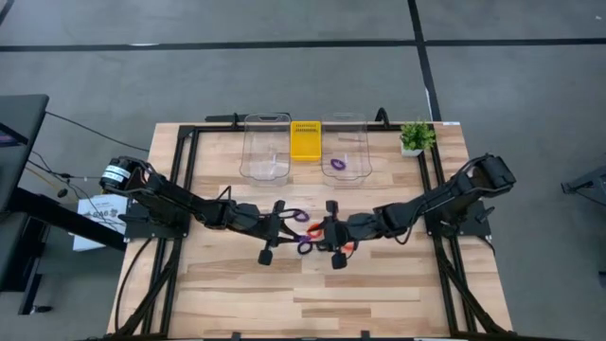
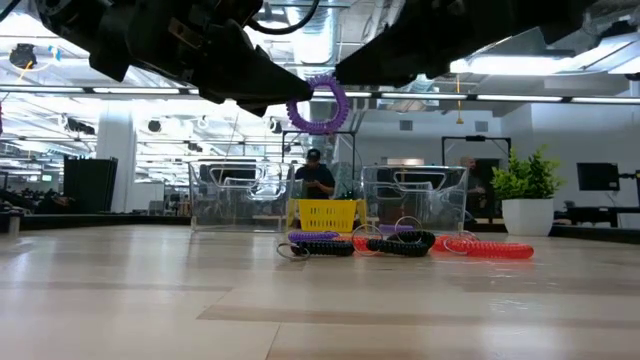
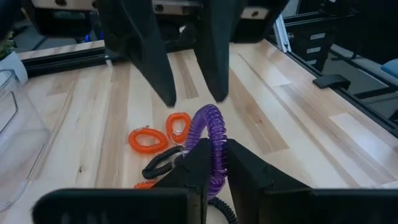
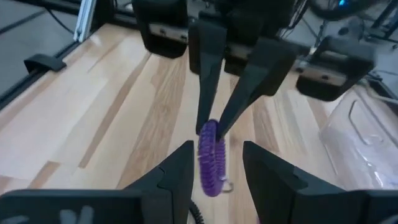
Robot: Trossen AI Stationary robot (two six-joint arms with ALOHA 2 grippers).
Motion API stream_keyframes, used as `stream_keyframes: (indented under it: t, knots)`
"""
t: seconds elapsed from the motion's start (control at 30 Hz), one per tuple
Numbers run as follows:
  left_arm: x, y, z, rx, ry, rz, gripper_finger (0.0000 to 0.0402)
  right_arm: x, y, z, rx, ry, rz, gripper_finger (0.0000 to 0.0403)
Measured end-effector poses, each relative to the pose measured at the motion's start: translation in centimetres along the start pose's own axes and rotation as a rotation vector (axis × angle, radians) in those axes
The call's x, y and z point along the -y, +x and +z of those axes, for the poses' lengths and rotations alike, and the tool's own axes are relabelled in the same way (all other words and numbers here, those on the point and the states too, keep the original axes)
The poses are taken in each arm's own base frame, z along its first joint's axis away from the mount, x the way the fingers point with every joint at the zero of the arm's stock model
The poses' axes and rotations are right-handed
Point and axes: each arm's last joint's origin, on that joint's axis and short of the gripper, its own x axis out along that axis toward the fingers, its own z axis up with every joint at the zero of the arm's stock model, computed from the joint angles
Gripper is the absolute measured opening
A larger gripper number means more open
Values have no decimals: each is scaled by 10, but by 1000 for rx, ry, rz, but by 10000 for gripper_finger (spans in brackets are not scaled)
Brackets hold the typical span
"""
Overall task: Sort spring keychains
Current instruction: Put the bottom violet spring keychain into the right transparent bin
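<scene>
Sorting has barely begun. Two clear bins sit at the far edge of the table (image 1: 237, 284): the left bin (image 1: 265, 147) looks empty, the right bin (image 1: 345, 147) holds one purple keychain (image 1: 340, 165). A yellow box (image 1: 305, 140) stands between them, a potted plant (image 1: 415, 137) farther right. The arms meet mid-table. Left gripper (image 3: 214, 165) has its jaws pressed onto a lifted purple keychain (image 3: 210, 134), held above the wood. Right gripper (image 4: 214, 163) faces it, jaws spread on either side of that coil, not visibly clamping. Below lies the unsorted pile (image 2: 400, 243): purple, black and orange-red coils, several remaining. Judged: most of the job is left
</scene>
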Motion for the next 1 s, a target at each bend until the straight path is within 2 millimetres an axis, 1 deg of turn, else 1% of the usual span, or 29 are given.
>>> stream_keyframes:
  t: [0.17, 0.33, 0.43, 0.53, 0.6, 0.7, 0.93, 1.0]
  knots:
    - [0, 0, 0, 0, 0, 0, 45, -2, 9, 0, -27, -6, 7, 150]
    - [0, 0, 0, 0, 0, 0, 45, -2, 16, -4, -72, -12, 7, 161]
    - [0, 0, 0, 1, 0, 0, 45, 1, 17, -3, -65, -6, -1, 162]
    - [0, 0, 0, 1, 0, 0, 45, 4, 18, -3, -68, 1, -11, 154]
    - [0, 0, 0, 1, 0, 0, 45, 5, 18, -3, -67, 14, -14, 142]
    - [0, 0, 0, 1, 0, 0, 45, 7, 18, -3, -68, 19, -18, 113]
    - [0, 0, 0, 0, 0, 0, 45, 7, 18, -3, -67, 13, -17, 18]
    - [0, 0, 0, 0, 0, 0, 45, 7, 18, -3, -65, 13, -7, 12]
